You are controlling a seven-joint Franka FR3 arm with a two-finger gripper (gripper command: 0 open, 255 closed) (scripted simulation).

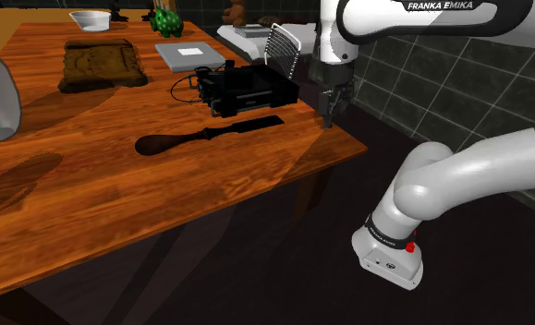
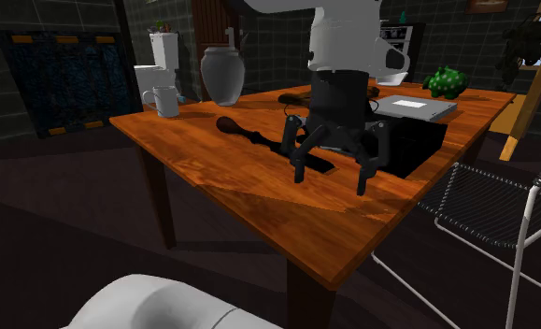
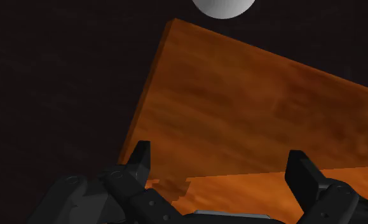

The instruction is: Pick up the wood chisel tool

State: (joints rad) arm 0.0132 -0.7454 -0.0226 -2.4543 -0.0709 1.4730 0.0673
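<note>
Lengthwise on table (image 1: 90,203), chisel (image 1: 210,135), blade end toward gripper (image 1: 330,116)

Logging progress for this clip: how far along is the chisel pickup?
Done: nothing yet. The chisel lies flat on the table, untouched. In hand: the claw hangs open and empty near the table's edge, beyond the chisel's blade end. Left: move over the chisel, lower, close on it and lift.
</note>
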